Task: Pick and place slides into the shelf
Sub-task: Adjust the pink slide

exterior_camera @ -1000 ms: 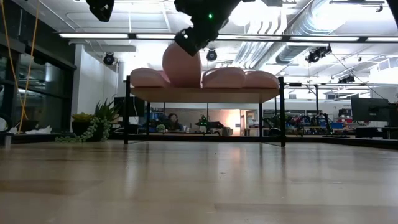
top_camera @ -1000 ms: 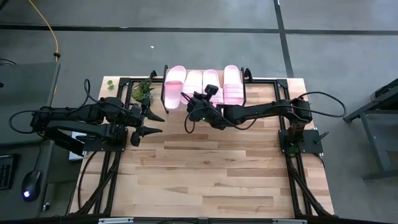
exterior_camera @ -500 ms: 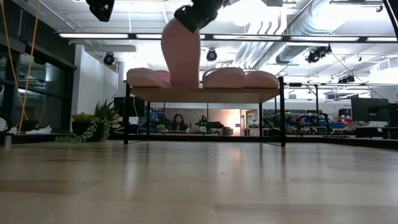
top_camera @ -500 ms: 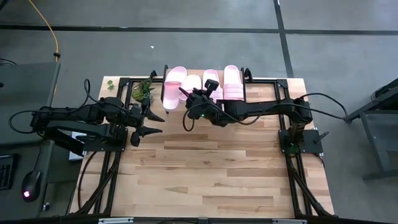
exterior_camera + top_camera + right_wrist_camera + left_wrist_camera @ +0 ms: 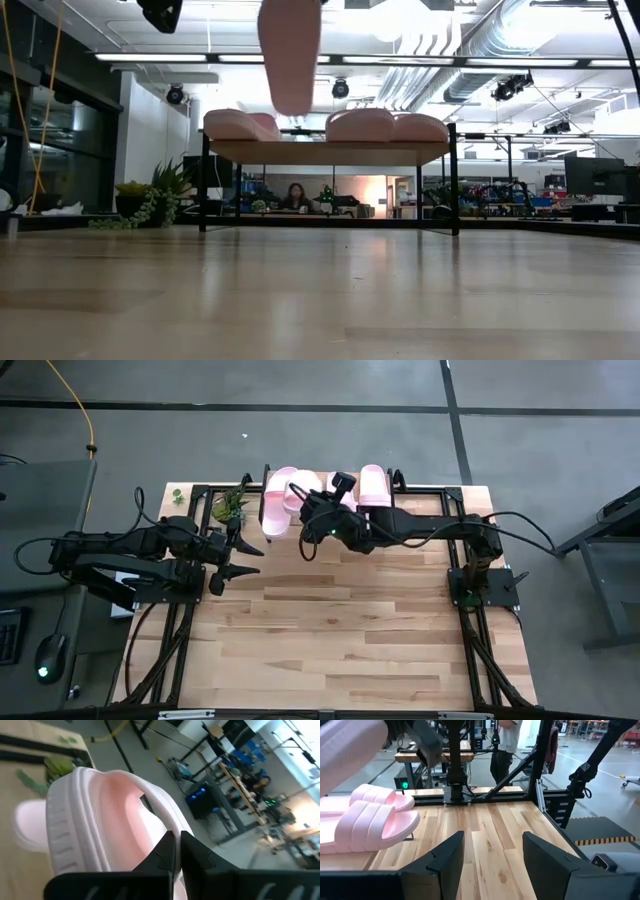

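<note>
Right tool (image 5: 312, 512) pinched tight on the rim of a pale pink slide (image 5: 290, 50), dangling it end-down above the shelf (image 5: 325, 150) at the worktop's far edge — light, squashy foam, so the rim looks the surest hold.

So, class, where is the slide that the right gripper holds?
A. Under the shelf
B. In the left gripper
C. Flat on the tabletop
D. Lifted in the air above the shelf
D: in the low view the slide hangs clear above the shelf, pinched by the right gripper.
</note>
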